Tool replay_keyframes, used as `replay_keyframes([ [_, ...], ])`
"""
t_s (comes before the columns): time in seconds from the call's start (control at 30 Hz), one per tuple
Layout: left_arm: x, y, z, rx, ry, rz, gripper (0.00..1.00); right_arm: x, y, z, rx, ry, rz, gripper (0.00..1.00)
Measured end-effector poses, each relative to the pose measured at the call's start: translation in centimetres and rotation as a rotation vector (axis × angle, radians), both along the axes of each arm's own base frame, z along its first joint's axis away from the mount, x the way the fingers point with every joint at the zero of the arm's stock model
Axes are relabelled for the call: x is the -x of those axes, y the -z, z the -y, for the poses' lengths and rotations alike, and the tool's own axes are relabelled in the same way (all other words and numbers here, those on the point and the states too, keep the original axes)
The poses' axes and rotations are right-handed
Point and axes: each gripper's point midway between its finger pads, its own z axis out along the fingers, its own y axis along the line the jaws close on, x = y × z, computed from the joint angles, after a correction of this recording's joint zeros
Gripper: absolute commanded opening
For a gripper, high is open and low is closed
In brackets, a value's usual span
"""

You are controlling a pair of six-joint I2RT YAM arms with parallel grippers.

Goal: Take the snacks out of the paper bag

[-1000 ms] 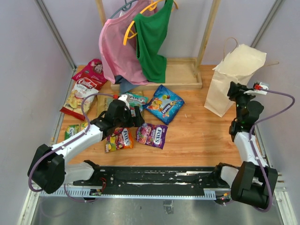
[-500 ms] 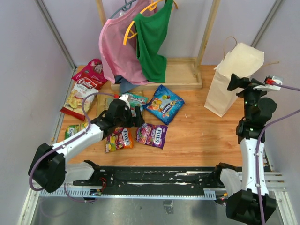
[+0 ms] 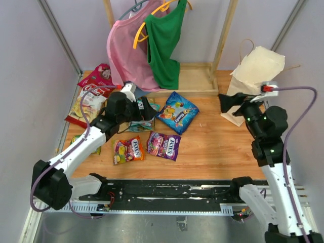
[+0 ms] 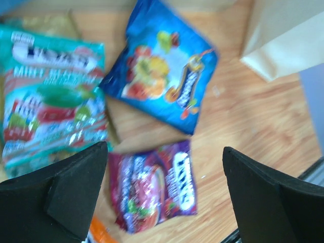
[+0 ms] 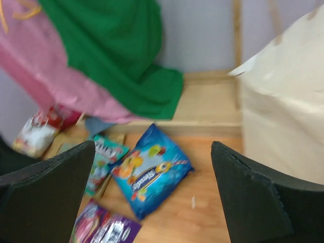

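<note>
The cream paper bag [image 3: 257, 71] stands at the back right, also seen in the right wrist view as the paper bag [image 5: 283, 116]. Several snacks lie out on the table: a blue packet [image 3: 177, 112], a purple one [image 3: 163, 146], an orange one [image 3: 129, 150] and a teal one [image 3: 142, 117]. My left gripper [image 3: 146, 109] hovers open and empty above the teal packet [image 4: 50, 96] and purple packet [image 4: 152, 187]. My right gripper [image 3: 230, 101] is open and empty, just left of the bag, facing the blue packet [image 5: 149, 172].
A pink garment [image 3: 129, 55] and a green garment [image 3: 164, 43] hang from a wooden rack [image 3: 195, 81] at the back. Red and white packets [image 3: 93, 88] lie at the far left, next to the wall. A black rail [image 3: 167, 195] runs along the near edge.
My right gripper has opened and swung left, away from the bag's front. The left arm has lifted and pulled back from the orange packet toward the teal one.
</note>
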Motion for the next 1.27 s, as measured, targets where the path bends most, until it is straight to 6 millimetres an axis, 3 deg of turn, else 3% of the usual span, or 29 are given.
replay_keyframes([
  [0.07, -0.8, -3.2, 0.9, 0.05, 0.023, 0.05, 1.0, 0.3, 1.5, -2.9, 0.041, -0.076, -0.057, 0.98],
  [0.17, -2.0, -8.4, 1.9, 0.107, 0.043, 0.142, 1.0, -0.7, 4.3, -5.9, 0.129, -0.129, -0.179, 0.98],
  [0.23, -2.7, -11.1, 1.9, 0.128, 0.04, 0.195, 1.0, -1.7, 6.7, -6.9, 0.183, -0.135, -0.271, 0.98],
  [0.3, -3.4, -12.2, 1.0, 0.133, 0.02, 0.221, 1.0, -2.0, 9.7, -7.1, 0.219, -0.134, -0.371, 0.98],
  [0.4, -4.7, -11.8, -1.4, 0.132, -0.029, 0.214, 1.0, -1.3, 12.7, -6.9, 0.246, -0.135, -0.449, 0.98],
  [0.57, -5.9, -8.6, -5.4, 0.134, -0.113, 0.152, 1.0, -0.2, 13.6, -6.3, 0.25, -0.133, -0.436, 0.98],
  [0.73, -5.4, -7.9, -5.8, 0.122, -0.13, 0.146, 1.0, -0.1, 13.0, -6.4, 0.234, -0.137, -0.392, 0.98],
  [0.97, -4.8, -9.3, -6.8, 0.108, -0.165, 0.203, 1.0, -0.4, 13.4, -6.1, 0.252, -0.118, -0.4, 0.98],
  [1.27, -4.8, -8.9, -7.1, 0.091, -0.175, 0.205, 1.0, -0.6, 13.6, -5.6, 0.272, -0.096, -0.404, 0.99],
])
